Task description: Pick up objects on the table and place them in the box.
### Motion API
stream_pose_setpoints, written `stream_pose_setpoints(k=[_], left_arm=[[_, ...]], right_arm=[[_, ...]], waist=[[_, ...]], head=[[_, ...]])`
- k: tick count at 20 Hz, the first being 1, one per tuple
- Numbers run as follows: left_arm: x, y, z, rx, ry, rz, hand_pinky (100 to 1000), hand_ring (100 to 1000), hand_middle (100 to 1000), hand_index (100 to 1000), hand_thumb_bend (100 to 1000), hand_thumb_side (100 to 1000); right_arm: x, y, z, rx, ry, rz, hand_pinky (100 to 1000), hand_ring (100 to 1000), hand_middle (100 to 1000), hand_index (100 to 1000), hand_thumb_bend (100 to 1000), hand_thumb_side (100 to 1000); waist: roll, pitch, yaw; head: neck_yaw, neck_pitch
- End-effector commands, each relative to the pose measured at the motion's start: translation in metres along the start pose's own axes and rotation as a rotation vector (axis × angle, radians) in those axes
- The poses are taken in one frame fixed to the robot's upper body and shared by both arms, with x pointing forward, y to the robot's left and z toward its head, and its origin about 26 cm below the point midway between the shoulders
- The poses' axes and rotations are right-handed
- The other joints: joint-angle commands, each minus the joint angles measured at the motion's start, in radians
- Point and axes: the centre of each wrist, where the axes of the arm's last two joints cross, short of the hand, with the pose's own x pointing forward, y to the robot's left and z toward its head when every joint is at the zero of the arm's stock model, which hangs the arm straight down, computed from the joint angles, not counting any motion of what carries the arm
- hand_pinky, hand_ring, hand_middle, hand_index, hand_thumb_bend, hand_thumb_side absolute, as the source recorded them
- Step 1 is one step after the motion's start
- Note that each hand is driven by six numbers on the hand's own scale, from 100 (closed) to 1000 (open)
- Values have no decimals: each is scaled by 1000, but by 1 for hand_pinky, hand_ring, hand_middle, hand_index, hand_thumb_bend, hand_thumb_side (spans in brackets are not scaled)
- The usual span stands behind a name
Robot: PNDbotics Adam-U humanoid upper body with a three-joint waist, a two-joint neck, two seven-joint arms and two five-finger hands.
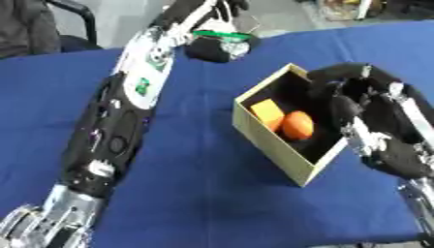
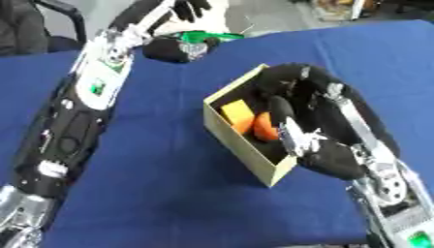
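A tan cardboard box with a dark inside stands on the blue table. In it lie a yellow block and an orange ball. My right hand hangs over the box's right half with its fingers bent above the rim, not closed round the ball. My left arm stretches up the left side to the table's far edge. There my left hand is empty in the air, with a white and green thing far behind it. The hand's dark rounded thumb with a silver end sits just below.
Blue cloth covers the whole table. My left forearm lies over the table's left part. A dark chair stands behind the far left edge. Clutter shows on the floor at the top right.
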Motion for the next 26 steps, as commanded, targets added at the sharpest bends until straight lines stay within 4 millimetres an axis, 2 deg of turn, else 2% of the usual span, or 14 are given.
stream_pose_setpoints(k=[1,6,11,18,26], left_arm=[[-4,30,16,140,26,6,621,589,575,750,356,532],[-3,24,50,244,99,85,618,590,576,751,336,552],[11,7,79,311,154,186,612,585,570,748,317,569],[24,-15,119,373,192,309,607,581,566,745,294,581],[21,-19,135,379,197,427,605,576,560,741,274,584]], right_arm=[[6,-7,0,-25,-9,39,711,818,648,790,100,476],[4,-10,5,-56,16,78,711,820,654,791,100,478],[2,-13,9,-90,36,104,710,821,662,792,100,479],[2,-12,11,-101,49,115,711,823,670,793,100,481],[2,-12,11,-98,53,125,711,824,671,793,100,486]], waist=[[-3,-8,11],[-3,5,38],[-1,15,54],[9,21,41],[17,28,30]], head=[[-6,3],[2,7],[21,26],[38,44],[33,44]])
